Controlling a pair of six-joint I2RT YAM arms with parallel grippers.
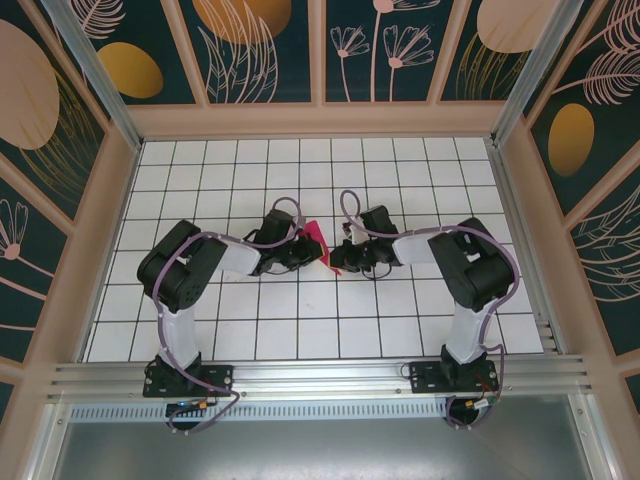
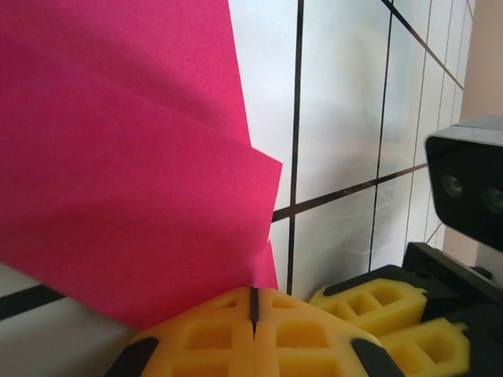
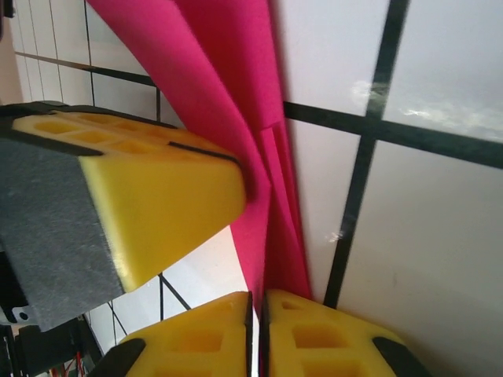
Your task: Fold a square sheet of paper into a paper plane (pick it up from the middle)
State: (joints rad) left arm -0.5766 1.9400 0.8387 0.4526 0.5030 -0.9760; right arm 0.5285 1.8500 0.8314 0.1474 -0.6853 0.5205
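1. 2 grippers met at the middle of the grid table [image 1: 400,320], with the pink paper [image 1: 314,238] raised between them, already folded into layers.
2. Left gripper [image 2: 253,330] was clamped on the lower edge of the paper. In the left wrist view the folded layers fanned up and left from its closed fingertips.
3. Right gripper [image 3: 255,334] had its jaws almost together with a thin slit between them. The paper's narrow folded edge ran down to that slit, but I couldn't tell if it was pinched there or just touching.
4. Risk: the left hold was only on an edge, so a fast move could let the paper slide out or the layers spring open.
5. Risk: if the right jaws weren't gripping, the free layers could sag and the crease would go off line.
6. Risk: if both were gripping, pulling apart could tear the thin sheet and pushing together could crumple it.
7. Risk: the yellow fingers sat just beside each other, so a small misalignment could knock them together.
8. Containers: the closest thing was the walled cell [image 1: 300,120] around the table, holding the 2 arms and the paper.
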